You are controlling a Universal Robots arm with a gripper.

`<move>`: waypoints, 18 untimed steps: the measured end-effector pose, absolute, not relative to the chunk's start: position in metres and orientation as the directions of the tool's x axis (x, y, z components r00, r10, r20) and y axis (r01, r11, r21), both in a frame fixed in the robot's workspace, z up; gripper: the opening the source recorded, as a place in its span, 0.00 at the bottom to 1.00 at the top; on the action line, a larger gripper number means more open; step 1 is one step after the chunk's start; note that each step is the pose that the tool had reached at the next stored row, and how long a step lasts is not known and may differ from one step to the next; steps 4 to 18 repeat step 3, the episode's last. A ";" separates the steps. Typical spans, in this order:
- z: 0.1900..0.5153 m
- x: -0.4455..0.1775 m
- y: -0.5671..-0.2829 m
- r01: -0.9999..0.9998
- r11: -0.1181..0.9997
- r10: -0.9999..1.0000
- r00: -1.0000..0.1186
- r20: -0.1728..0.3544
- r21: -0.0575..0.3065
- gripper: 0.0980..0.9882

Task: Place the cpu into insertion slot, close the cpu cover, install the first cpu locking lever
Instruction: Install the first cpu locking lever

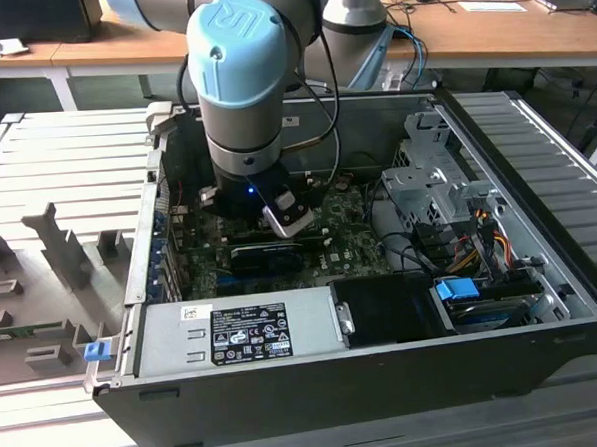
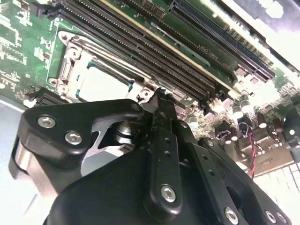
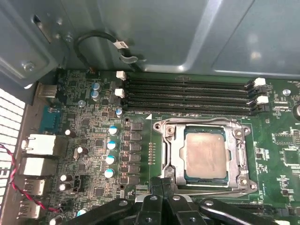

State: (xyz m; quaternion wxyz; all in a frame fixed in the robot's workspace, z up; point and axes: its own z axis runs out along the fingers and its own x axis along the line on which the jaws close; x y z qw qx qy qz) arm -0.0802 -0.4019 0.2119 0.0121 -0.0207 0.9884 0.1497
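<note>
In both wrist views the gripper (image 3: 161,183) has its fingers pressed together, tips meeting with nothing between them, poised at the near edge of the insertion slot (image 3: 173,161). Just beyond the tips, the cpu (image 3: 205,152) lies flat and seated in the slot — the cpu cover (image 3: 206,126) is down around it, framing its pale face. Farther on run the long black memory slots (image 3: 187,96), then the grey case wall (image 3: 187,33). In the exterior view the arm (image 1: 246,86) reaches down into the open computer case (image 1: 541,271).

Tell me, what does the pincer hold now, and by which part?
Nothing: the pincer is shut and empty beside the cpu cover; the cpu already lies in its socket.
</note>
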 end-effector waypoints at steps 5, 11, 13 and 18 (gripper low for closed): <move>0.225 -0.080 -0.402 -0.045 0.954 -0.037 -0.999 -0.030 0.295 0.01; 0.225 -0.080 -0.402 -0.045 0.954 -0.037 -0.999 -0.030 0.295 0.01; 0.225 -0.080 -0.402 -0.045 0.954 -0.037 -0.999 -0.030 0.295 0.01; 0.225 -0.080 -0.402 -0.045 0.954 -0.037 -0.999 -0.030 0.295 0.01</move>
